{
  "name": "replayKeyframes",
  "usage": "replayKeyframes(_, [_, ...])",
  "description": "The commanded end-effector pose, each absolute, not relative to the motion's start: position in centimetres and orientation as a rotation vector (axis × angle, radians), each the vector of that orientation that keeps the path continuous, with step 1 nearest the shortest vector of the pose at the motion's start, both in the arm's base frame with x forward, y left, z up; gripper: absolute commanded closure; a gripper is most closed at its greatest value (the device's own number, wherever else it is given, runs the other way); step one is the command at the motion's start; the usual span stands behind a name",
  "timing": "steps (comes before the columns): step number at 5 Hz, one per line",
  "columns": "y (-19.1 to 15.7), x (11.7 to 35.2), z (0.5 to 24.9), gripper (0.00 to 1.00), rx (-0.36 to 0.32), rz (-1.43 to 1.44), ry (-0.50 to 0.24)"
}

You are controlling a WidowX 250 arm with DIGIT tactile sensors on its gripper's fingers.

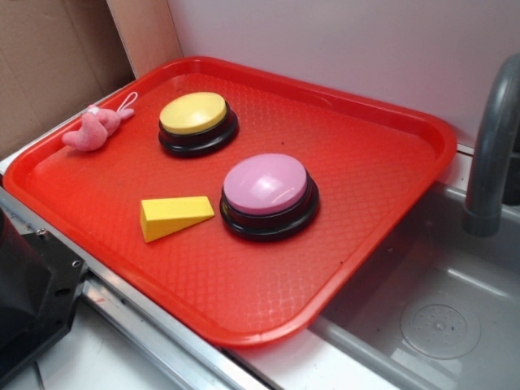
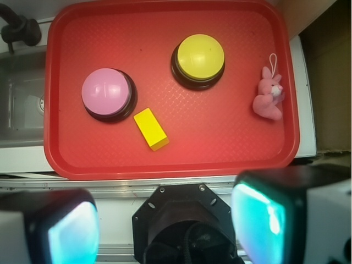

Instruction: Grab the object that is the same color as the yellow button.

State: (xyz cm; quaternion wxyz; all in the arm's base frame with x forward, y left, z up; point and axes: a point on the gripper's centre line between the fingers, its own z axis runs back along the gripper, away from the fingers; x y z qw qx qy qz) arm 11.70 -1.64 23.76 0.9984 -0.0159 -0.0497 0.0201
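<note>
Gripper (image 2: 165, 220) spread wide, empty, high above red tray (image 2: 231, 148). Yellow wedge block (image 2: 151, 128) lying flat beside pink button (image 2: 107, 93), well apart from yellow button (image 2: 198, 59). Prob light, rigid, matte; best pinched across long flat sides, not sloped face.

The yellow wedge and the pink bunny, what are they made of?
The yellow wedge looks like solid plastic or painted wood: flat matte faces, crisp edges, no shine. The pink bunny looks like soft plush fabric, fuzzy and rounded, with a thin cord loop.
</note>
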Motion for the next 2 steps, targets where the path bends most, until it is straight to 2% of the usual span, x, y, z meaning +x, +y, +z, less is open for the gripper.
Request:
replayKeyframes(1, [-1.6, 11.7, 23.8, 0.00, -0.032, 0.040, -0.099])
replayKeyframes(2, [-1.6, 12.6, 21.1, 0.00, -0.017, 0.037, -0.105])
